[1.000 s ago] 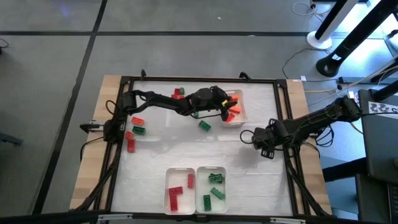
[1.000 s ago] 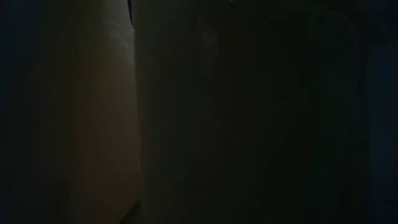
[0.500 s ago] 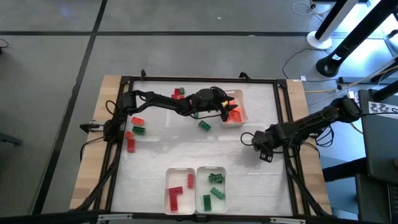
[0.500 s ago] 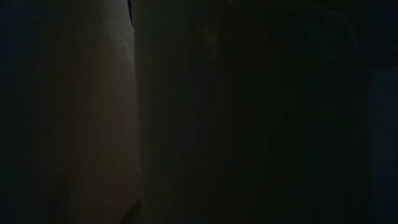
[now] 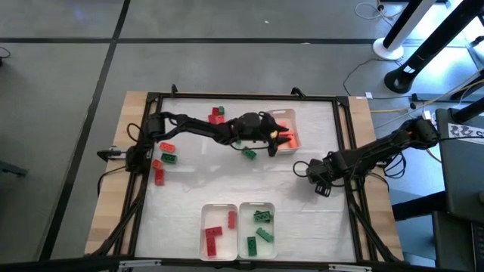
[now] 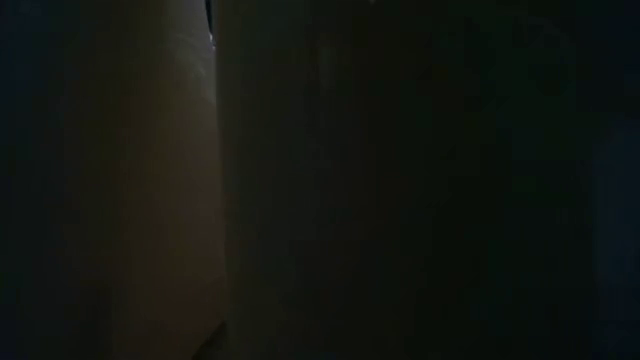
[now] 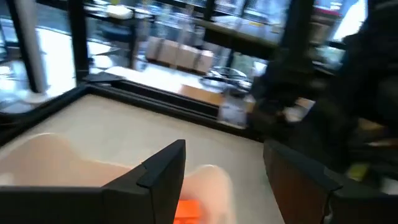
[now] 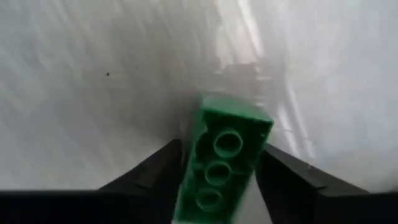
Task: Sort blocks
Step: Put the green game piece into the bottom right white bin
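In the high view the left gripper sits at upper centre of the frame, at the left edge of the upper tray, where orange blocks lie. Its wrist view shows the fingers spread apart with nothing between them, above the tray's rim and an orange block.

The right gripper is low over the table at centre right of the frame. In its wrist view a green block stands between the two fingers, which sit close on either side of it; whether they pinch it I cannot tell.

Other blocks are loose on the table: a green one just below the left gripper, red and green ones at upper centre, and a cluster of red, orange and green at the left. At the bottom centre two trays sit side by side: the left holds red blocks, the right green.

The low view is dark
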Robot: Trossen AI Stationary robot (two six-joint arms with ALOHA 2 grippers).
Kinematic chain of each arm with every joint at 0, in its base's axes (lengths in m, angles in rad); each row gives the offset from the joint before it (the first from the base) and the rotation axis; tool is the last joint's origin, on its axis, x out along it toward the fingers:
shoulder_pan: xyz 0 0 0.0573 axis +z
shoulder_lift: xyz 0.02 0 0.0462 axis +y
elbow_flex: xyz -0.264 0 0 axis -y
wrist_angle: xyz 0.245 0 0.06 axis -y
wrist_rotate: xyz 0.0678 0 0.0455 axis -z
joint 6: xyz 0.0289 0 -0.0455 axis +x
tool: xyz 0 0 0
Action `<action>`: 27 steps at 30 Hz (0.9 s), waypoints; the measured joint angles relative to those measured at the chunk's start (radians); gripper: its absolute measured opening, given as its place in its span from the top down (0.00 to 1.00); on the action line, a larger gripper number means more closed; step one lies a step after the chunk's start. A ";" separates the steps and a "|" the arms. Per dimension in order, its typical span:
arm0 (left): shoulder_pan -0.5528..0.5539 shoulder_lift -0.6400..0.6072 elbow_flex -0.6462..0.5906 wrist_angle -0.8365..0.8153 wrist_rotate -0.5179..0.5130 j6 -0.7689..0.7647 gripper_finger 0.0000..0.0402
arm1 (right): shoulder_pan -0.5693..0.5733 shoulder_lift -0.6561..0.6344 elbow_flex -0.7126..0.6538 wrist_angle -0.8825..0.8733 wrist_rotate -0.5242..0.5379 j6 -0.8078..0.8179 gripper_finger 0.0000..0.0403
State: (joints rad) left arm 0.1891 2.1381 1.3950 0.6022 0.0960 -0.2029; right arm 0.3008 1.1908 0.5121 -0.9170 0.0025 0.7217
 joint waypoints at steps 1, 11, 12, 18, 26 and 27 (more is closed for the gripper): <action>-0.005 -0.007 0.000 -0.001 0.026 0.000 0.49 | 0.000 -0.001 -0.019 0.026 -0.020 0.008 0.57; -0.042 -0.149 -0.001 -0.185 0.126 0.126 0.49 | 0.001 -0.027 -0.015 0.026 0.004 0.003 0.65; -0.045 -0.177 0.000 -0.235 0.127 0.168 0.49 | 0.001 -0.027 -0.001 0.029 0.007 -0.011 0.64; -0.053 -0.355 0.000 -0.637 0.126 0.302 0.49 | 0.001 -0.036 0.104 0.069 0.015 -0.086 0.61; -0.052 -0.576 0.000 -1.123 0.085 0.254 0.49 | 0.001 -0.038 0.209 0.395 0.031 -0.266 0.63; -0.052 -0.598 0.000 -1.170 0.072 0.238 0.49 | 0.001 -0.038 0.210 0.460 0.031 -0.292 0.62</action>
State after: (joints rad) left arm 0.1371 1.5397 1.3952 -0.5679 0.1678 0.0351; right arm 0.3016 1.1530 0.7219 -0.4575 0.0336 0.4301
